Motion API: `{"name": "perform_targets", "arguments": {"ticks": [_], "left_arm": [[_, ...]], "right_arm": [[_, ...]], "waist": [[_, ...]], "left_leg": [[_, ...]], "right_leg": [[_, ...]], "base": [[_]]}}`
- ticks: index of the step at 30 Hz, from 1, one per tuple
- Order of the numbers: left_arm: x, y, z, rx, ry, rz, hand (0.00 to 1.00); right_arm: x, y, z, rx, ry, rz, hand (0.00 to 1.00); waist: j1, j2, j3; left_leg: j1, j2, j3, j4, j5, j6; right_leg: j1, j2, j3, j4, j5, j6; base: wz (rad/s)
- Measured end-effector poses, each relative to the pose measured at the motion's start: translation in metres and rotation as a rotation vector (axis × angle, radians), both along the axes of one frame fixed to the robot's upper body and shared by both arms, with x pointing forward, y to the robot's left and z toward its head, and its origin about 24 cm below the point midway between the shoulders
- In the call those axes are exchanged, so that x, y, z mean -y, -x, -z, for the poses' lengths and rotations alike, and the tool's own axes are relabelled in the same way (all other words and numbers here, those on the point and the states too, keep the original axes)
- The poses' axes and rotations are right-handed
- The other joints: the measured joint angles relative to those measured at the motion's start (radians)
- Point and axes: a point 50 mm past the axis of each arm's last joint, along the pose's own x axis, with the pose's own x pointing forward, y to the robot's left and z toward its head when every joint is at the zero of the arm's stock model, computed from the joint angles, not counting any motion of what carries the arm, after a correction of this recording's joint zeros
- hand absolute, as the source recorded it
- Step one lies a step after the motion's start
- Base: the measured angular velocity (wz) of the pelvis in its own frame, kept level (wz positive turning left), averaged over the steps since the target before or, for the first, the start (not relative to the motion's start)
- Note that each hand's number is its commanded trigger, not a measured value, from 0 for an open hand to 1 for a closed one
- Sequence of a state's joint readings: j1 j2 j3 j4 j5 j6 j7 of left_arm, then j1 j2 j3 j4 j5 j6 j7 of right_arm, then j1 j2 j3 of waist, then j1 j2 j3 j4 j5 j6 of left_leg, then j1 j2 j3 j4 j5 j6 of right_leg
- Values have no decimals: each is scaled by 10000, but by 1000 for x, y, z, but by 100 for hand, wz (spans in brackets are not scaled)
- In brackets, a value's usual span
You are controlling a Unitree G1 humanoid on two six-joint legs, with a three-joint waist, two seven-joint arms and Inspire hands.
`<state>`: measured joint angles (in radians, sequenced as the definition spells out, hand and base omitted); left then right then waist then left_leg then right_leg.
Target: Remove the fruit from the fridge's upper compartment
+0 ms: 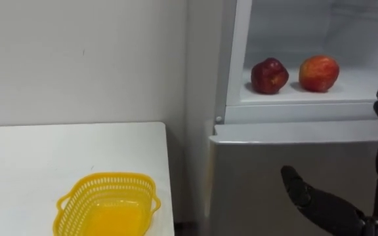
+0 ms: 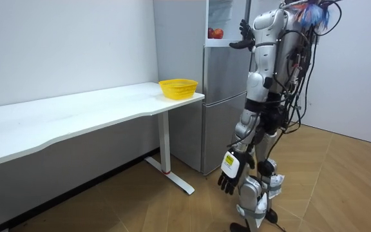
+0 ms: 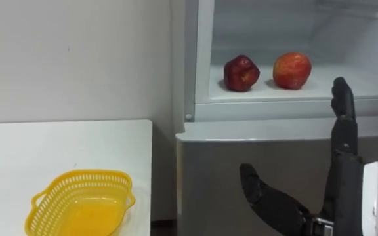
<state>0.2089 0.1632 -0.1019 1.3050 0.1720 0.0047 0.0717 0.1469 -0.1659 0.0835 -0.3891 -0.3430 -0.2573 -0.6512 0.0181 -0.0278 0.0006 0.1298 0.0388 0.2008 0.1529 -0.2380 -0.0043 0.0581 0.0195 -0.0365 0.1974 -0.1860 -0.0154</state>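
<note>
Apples sit side by side on the shelf (image 1: 363,84) of the open upper fridge (image 1: 238,59): a dark apple (image 1: 269,75) and a red-orange apple (image 1: 319,73). Both lie above and to the left of the right hand (image 3: 341,164), apart from it. That hand is raised in front of the fridge and holds nothing; its fingers stand straight up with the thumb (image 3: 268,196) spread wide to the left. The fingertips reach about the level of the shelf's front edge, to the right of the red-orange apple. The closed lower door (image 1: 274,157) is behind the hand. Far left of the hand and lower, a yellow basket (image 1: 110,178) rests near the corner of a white table (image 1: 31,164). In the room view the robot stands upright facing the fridge, and the left hand (image 2: 229,180) hangs at its side with relaxed fingers pointing down, well below the raised hand.
</note>
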Motion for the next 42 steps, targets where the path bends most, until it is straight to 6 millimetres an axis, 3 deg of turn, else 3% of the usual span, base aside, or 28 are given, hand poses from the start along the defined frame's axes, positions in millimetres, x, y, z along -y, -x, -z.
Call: {"name": "perform_targets", "arguments": {"ticks": [10, 19, 27, 36, 42], "left_arm": [[0, -1, 0, -120, 58, 254, 0], [-1, -11, -1, 134, 184, 1087, 0], [1, -12, 0, 201, 156, 1100, 0], [-1, -16, -2, 310, 252, 1162, 0], [-6, -24, -3, 306, 376, 1412, 0]], "right_arm": [[9, -13, -18, 677, 113, 108, 0], [26, -12, -45, 1879, 176, 479, 0], [29, -19, -49, 2000, -148, 442, 0], [47, -42, -37, 833, -524, 907, 0], [58, -63, -47, 554, -249, 1088, 0]], "waist": [[21, -177, 6], [134, -146, -13], [78, -47, -52], [130, -342, 20], [183, -447, 39]], "left_leg": [[58, 12, -223, 149, 1, -2], [72, 0, -227, 155, 0, -1], [149, 0, -295, 149, 0, -2], [90, -37, -564, 232, 2, -2], [-4, -72, -667, 270, 4, 2]], "right_leg": [[268, -68, -559, -139, 6, -8], [261, -73, -545, -127, 12, -17], [307, -70, -574, -135, 16, -20], [457, -124, -869, -300, 18, -19], [445, -173, -1015, -299, 13, -11]], "base": [[8], [0], [1], [9], [6]]}}
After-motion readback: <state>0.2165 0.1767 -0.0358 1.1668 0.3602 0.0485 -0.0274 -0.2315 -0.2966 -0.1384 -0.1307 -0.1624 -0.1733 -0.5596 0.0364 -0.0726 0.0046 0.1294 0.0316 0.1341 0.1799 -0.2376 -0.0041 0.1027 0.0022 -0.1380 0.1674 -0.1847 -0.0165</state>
